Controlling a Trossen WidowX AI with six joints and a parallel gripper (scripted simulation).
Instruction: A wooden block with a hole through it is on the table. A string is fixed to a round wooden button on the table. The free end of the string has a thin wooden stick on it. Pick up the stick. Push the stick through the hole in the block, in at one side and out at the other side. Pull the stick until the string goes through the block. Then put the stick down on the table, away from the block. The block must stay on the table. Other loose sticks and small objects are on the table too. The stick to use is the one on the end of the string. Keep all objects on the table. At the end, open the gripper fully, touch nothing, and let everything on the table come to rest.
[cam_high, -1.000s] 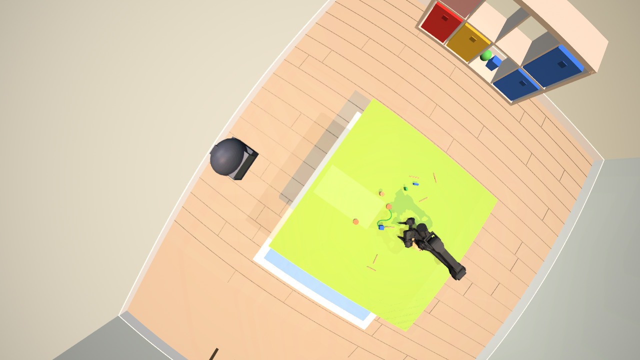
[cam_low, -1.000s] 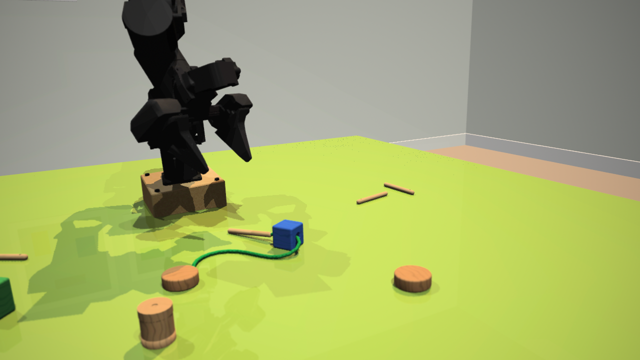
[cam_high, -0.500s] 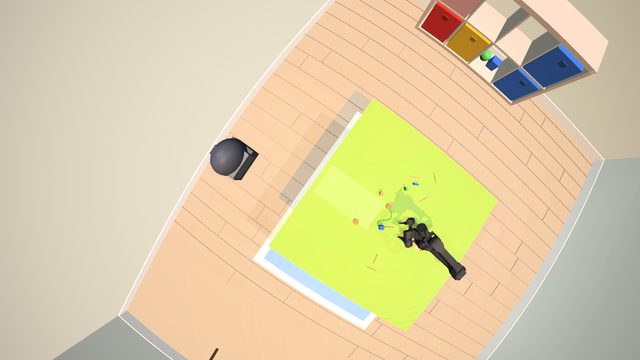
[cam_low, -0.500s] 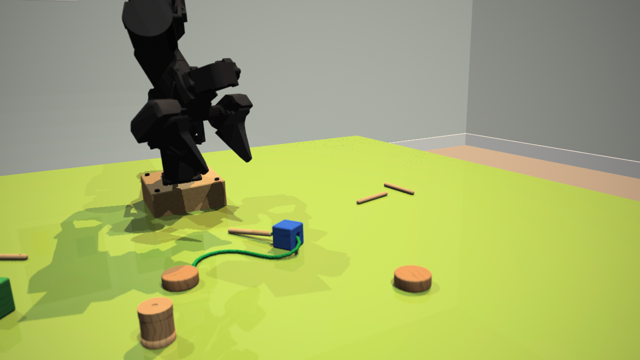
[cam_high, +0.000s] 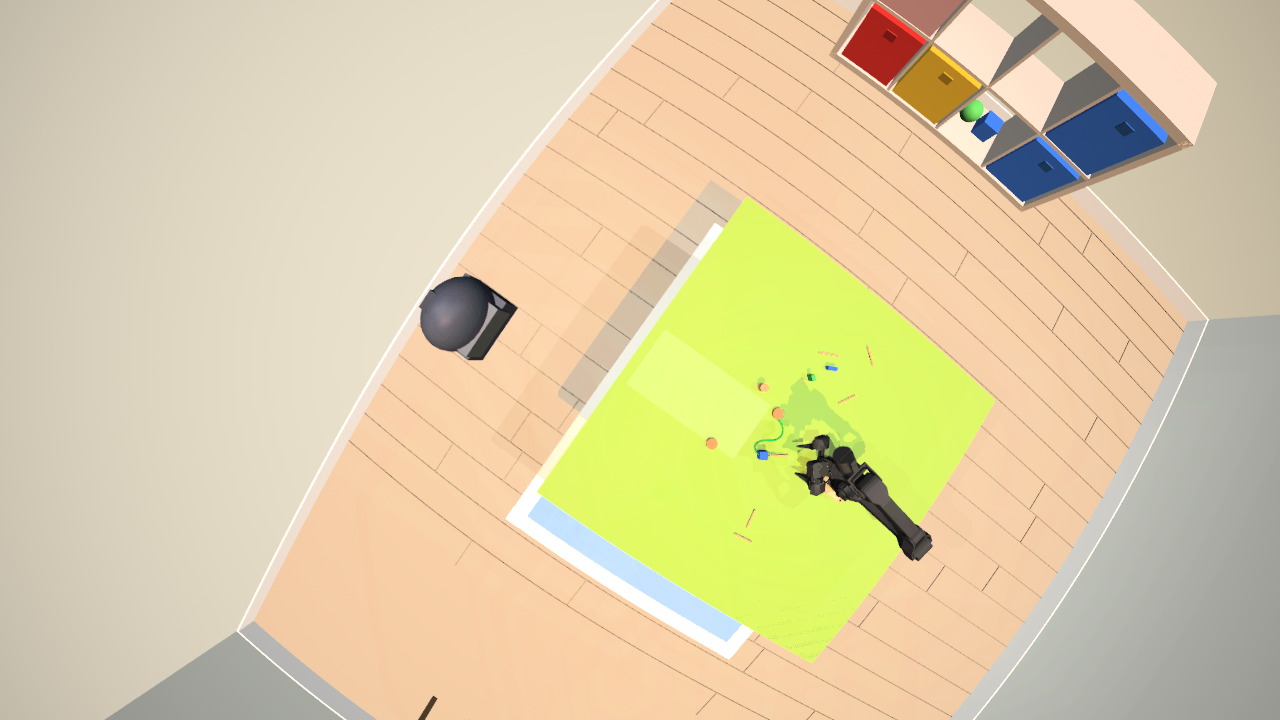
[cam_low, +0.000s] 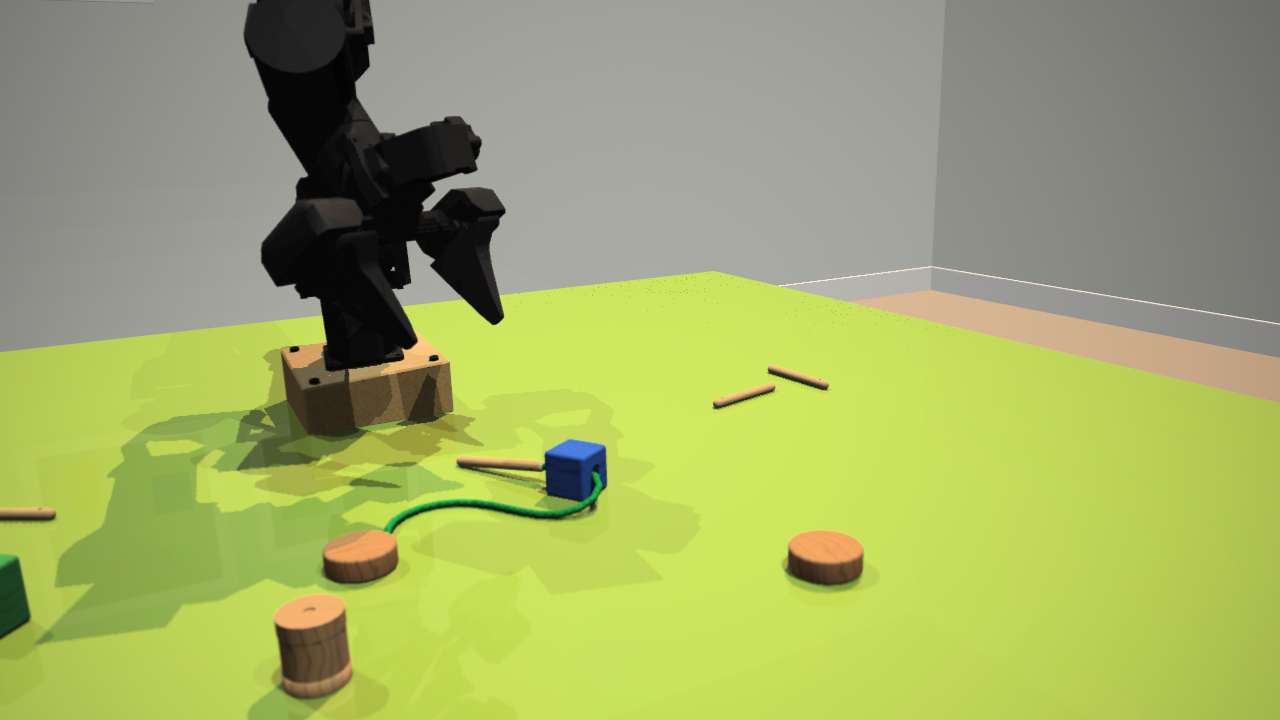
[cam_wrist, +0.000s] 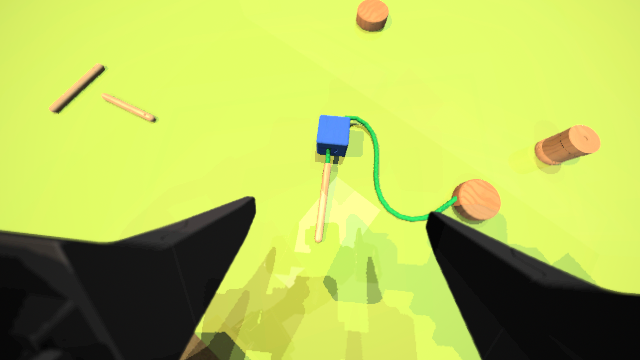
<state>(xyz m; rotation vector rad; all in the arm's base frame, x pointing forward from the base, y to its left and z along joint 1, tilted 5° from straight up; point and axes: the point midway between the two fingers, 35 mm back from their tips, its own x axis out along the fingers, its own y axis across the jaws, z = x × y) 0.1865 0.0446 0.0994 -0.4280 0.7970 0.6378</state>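
surface: lime-green table top (cam_low: 939, 465) with grey walls behind; items listed left to right as seen from the exterior view.
gripper (cam_low: 438, 300): black, raised well above the table, fingers spread wide, nothing between them.
button (cam_low: 359, 555): round wooden disc, lying flat, green string fixed to it.
string (cam_low: 483, 508): curves from the button to the far side of the block and enters the hole.
stick (cam_low: 499, 463): lies flat, out of the block on the gripper's side, one end touching the block.
block (cam_low: 575, 468): blue cube, standing on the table.
key relation: from the wrist view the stick (cam_wrist: 323, 200) runs lengthwise straight away from the gripper toward the block (cam_wrist: 333, 135), near end pointing between the fingers.
judgement: threading looks done; stick sits close to the block, so moving it further off may be needed.
loose sticks (cam_low: 769, 385): several, well apart from the block.
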